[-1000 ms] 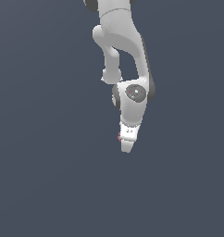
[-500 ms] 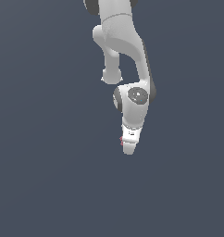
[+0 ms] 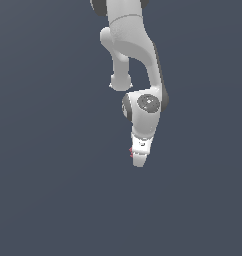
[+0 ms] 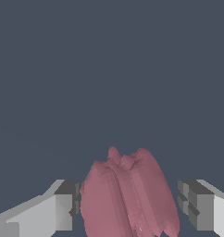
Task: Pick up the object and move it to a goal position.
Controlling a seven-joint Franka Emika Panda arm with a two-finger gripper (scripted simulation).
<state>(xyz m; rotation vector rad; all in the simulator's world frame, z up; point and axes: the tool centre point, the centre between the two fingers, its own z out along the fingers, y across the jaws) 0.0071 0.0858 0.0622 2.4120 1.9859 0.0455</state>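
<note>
The berry [image 4: 127,196], a lumpy pinkish-red blob, sat low in the wrist view, between the two fingers [image 4: 63,210]. So the gripper [image 3: 138,159] was spread wide and straddling it, already holding it and carrying it along. In the exterior view only a red sliver [image 3: 131,151] peeked out beside the fingertips, just below centre frame. The white arm [image 3: 133,45] reached down from the top edge.

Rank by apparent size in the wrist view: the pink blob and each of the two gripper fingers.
1. Pink blob, largest, though nearness to the camera inflates it.
2. Left finger, cut off by the frame.
3. Right finger, also cut off but showing less of itself.
</note>
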